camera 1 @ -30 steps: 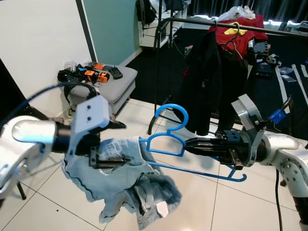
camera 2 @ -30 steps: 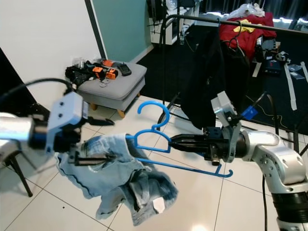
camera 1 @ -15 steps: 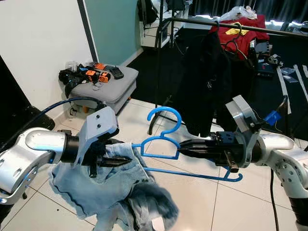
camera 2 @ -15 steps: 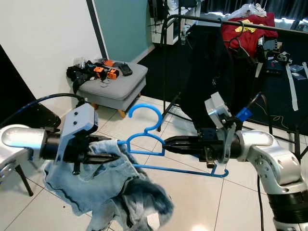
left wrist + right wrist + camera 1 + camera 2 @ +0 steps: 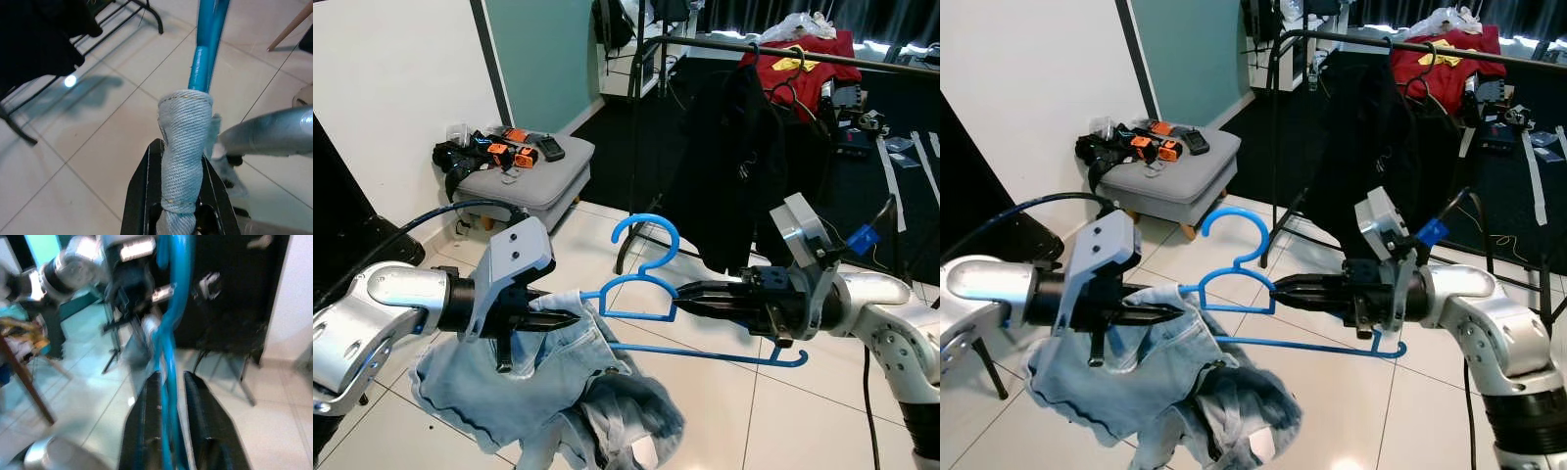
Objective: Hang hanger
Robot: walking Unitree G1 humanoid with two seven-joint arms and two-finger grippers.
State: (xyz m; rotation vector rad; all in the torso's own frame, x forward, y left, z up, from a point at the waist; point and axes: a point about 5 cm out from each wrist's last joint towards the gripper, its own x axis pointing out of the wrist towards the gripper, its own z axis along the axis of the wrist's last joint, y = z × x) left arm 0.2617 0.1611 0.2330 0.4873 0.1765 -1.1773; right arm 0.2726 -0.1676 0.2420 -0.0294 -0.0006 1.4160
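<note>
At the left of the head view I have my left tool (image 5: 570, 319) clamped on a rolled fold of the pale denim jeans (image 5: 548, 397) — the wrist camera shows the black fingers (image 5: 142, 196) pinching that denim roll tight, with the blue bar of the hanger running away just beyond it. The rest of the jeans hangs in a loose heap toward the lower left of the frame, over the white tiled floor (image 5: 705, 411). Behind my left arm, in the upper left, a grey footstool (image 5: 533, 171) sits against the white wall with black and orange gear piled on top. In the centre of the frame the blue hanger (image 5: 651, 294) is held roughly level in mid-air, hook up, one end reaching into the denim at my left tool and its long lower bar stretching to the right under my other arm. My right tool (image 5: 690, 292) comes in from the right and is closed on the hanger below and to the right of the hook; its wrist camera, blurred, shows the blue plastic running between the two fingers (image 5: 146, 416). Across the top centre and right stands a black clothes rail (image 5: 773, 51) — a dark garment (image 5: 729, 166) hangs from it, and a red one (image 5: 798, 69) lies behind the bar further right.
</note>
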